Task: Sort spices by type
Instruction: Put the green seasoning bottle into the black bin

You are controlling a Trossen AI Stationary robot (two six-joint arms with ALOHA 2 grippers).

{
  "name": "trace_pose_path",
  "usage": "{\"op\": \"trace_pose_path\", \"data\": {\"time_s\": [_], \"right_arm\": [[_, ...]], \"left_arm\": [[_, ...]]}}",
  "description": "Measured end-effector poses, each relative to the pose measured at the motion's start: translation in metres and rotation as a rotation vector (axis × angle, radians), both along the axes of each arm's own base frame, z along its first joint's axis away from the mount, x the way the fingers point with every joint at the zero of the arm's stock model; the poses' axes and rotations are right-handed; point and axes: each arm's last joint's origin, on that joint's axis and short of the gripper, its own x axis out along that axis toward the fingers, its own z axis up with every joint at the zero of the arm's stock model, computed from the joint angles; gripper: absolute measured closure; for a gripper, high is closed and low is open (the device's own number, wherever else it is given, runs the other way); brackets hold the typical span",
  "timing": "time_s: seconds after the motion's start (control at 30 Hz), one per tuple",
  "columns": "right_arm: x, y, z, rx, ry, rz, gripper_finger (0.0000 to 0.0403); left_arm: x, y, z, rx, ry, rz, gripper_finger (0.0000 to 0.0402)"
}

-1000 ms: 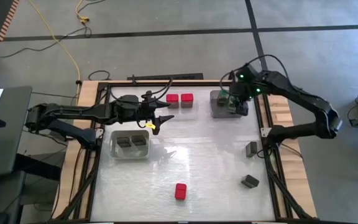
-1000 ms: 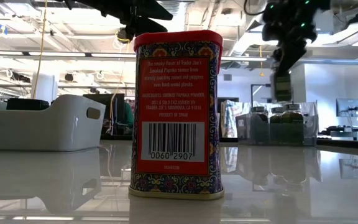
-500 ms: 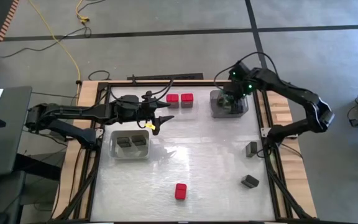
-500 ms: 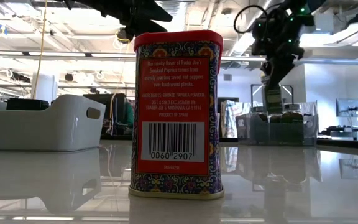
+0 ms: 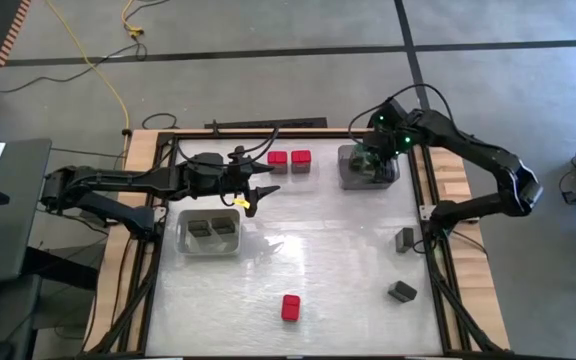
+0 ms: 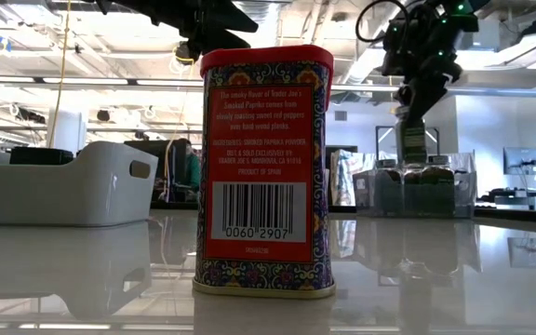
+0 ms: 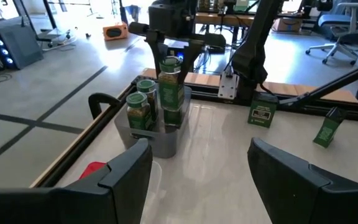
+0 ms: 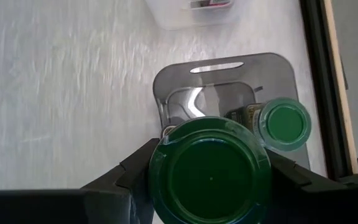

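My right gripper (image 5: 370,160) hangs over the grey tray (image 5: 349,180) at the table's far right, shut on a green-lidded jar (image 7: 169,90). A second green-lidded jar (image 8: 284,124) stands in that tray. Two red tins (image 5: 289,158) stand at the far edge and one red tin (image 5: 290,307) near the front. Two dark tins (image 5: 405,240) (image 5: 402,291) lie at the right. My left gripper (image 5: 258,195) hovers open, beyond and to the right of the white tray (image 5: 182,240) that holds two dark tins. My right gripper pinches the jar at its green lid (image 8: 166,155), one finger (image 8: 129,174) on each of two opposite sides. The fingers come from above, slanting down. The jar hangs upright with its lower end at the grey tray's rim (image 7: 166,127); whether it rests there I cannot tell.
The table's middle is bare white surface (image 5: 318,250). Black rails (image 5: 423,200) run along the right edge beside the grey tray. In the low view the front red tin (image 6: 266,167) fills the foreground, with the white tray (image 6: 63,181) to its left.
My right gripper, still shut on the jar, has shifted a little toward the table's left over the grey tray and sunk slightly toward it. The jar stays upright.
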Motion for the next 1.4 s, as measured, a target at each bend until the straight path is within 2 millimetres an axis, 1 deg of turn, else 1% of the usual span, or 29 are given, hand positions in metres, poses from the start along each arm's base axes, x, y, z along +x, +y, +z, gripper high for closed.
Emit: {"op": "trace_pose_path", "data": {"time_s": [1.17, 1.3, 1.4], "right_arm": [[-0.0007, 0.0015, -0.0005, 0.025, -0.002, 0.014, 0.0178], [-0.0036, 0.0018, -0.0015, 0.042, 0.017, 0.011, 0.0178], [-0.0097, 0.0013, -0.0042, 0.052, -0.009, 0.012, 0.0178]], "left_arm": [[0.0, -0.0001, 0.0, -0.014, -0.004, 0.002, 0.0147], [0.0, 0.0, 0.0, -0.014, -0.004, 0.003, 0.0147], [0.0, -0.0001, 0.0, -0.014, -0.004, 0.002, 0.0147]]}}
